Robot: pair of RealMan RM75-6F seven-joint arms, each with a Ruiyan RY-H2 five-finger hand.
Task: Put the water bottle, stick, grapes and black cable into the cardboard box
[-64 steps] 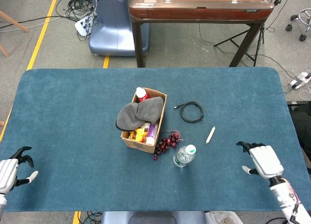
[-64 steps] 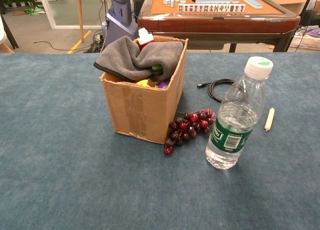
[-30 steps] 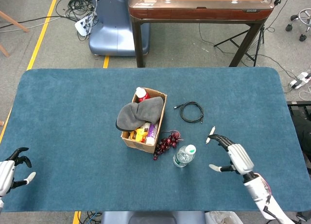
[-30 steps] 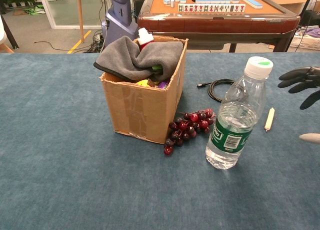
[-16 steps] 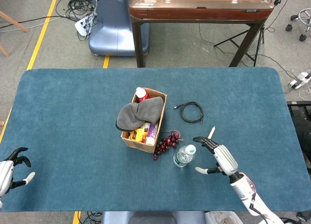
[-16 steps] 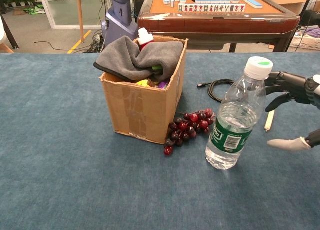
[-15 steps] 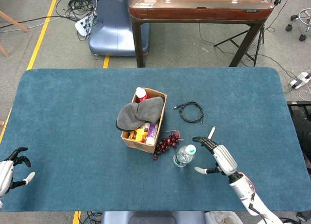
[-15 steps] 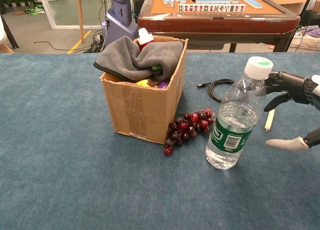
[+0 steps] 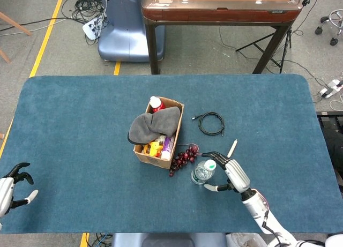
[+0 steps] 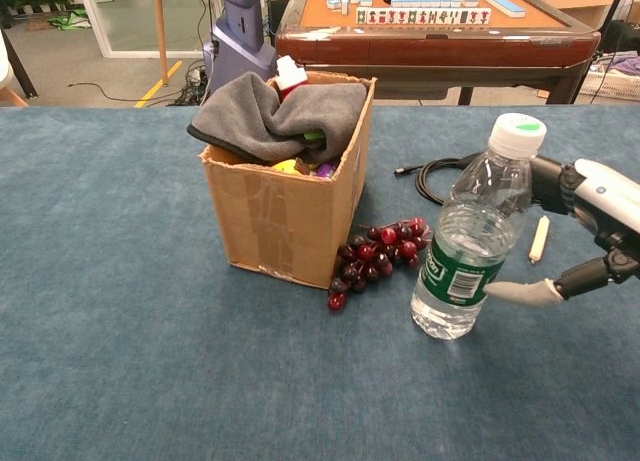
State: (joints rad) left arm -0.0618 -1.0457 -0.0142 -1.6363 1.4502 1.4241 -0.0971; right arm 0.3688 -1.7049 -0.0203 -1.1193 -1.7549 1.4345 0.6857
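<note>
Blue felt table (image 9: 75,124), grey floor (image 9: 53,38)

There was one box (image 9: 159,132), one bottle (image 9: 202,172) and one grape bunch (image 9: 183,158). One cable (image 9: 211,122) and one stick (image 9: 232,148) lay there. Two hands showed.

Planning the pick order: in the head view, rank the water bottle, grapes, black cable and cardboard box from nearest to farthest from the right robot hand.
1. Clear plastic water bottle, right at the right robot hand.
2. Dark red grapes, just left of the bottle.
3. Coiled black cable, farther back.
4. Brown cardboard box, farthest left.
</note>
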